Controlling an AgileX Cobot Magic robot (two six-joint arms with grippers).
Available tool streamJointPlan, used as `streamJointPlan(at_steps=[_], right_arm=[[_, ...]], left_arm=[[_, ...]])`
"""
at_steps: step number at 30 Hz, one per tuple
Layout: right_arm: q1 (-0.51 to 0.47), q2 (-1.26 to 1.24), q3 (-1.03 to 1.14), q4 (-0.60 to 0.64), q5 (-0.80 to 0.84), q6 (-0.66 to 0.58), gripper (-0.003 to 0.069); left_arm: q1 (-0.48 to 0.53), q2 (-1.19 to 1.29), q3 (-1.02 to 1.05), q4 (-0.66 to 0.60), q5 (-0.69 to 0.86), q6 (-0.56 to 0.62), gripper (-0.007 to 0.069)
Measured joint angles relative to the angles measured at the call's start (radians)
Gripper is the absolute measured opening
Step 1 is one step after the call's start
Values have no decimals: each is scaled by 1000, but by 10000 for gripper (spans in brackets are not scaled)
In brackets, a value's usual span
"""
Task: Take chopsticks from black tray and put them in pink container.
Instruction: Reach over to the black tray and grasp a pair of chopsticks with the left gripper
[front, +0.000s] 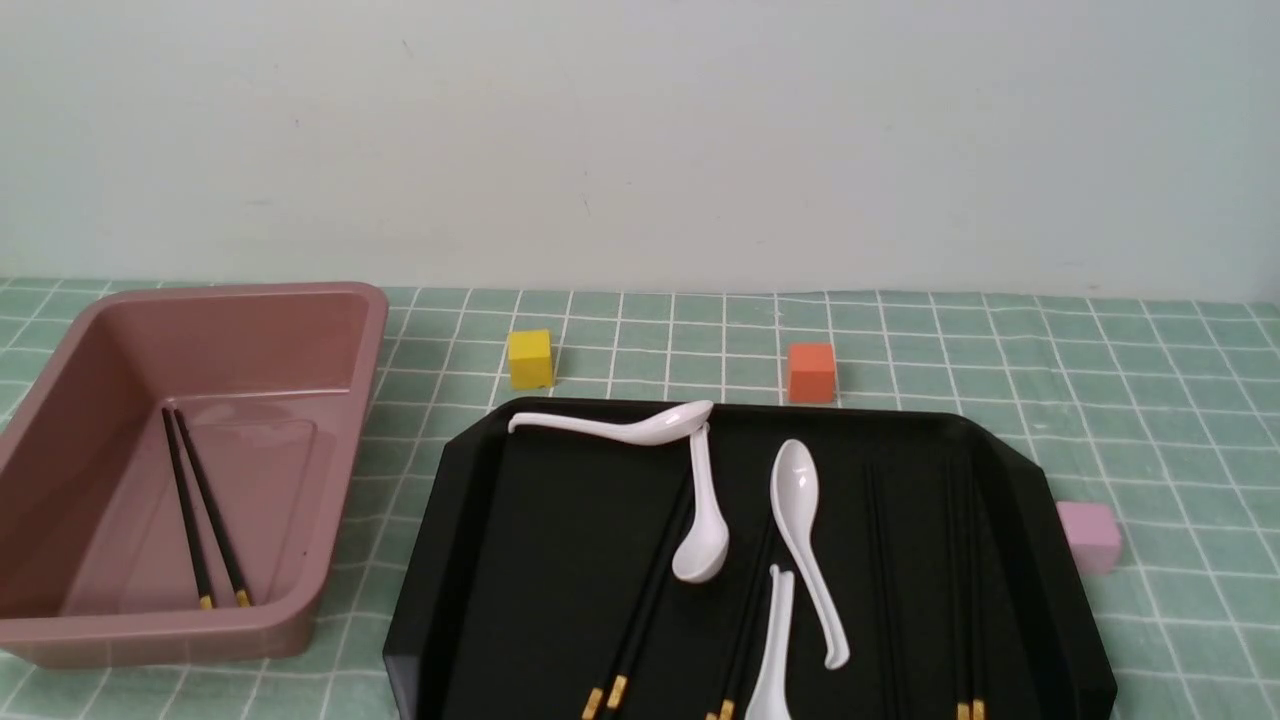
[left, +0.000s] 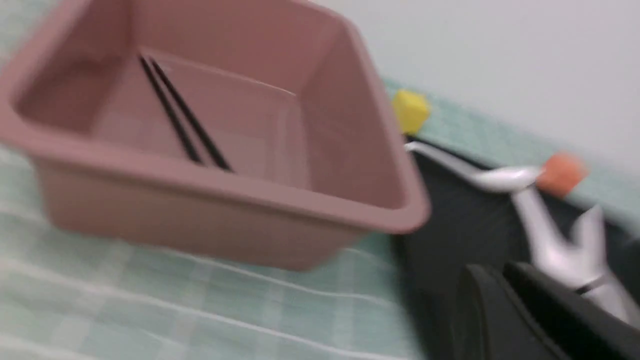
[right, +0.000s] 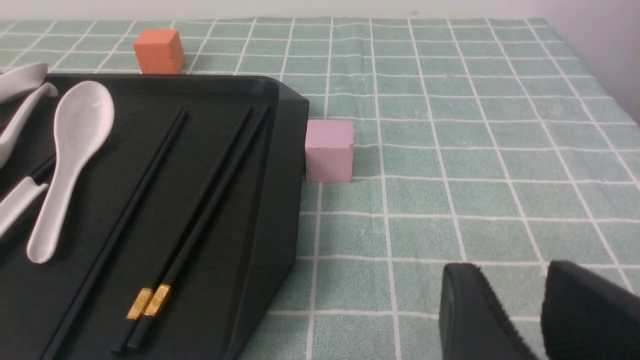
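No text, label, brand, number or sign can be read in any of the three views.

Blk tray (front: 1060, 600) & pink plastic tub (front: 345, 450), semi-glossy.
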Motion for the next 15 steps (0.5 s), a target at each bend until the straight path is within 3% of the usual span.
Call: streamJointPlan(at_steps=[8,15], right_arm=[[0,0,0,1,0,0,240],[0,0,0,1,0,0,240]], left_arm=[[0,0,0,-595,-27,-403,64],[0,0,0,-705,-135,-434,71]])
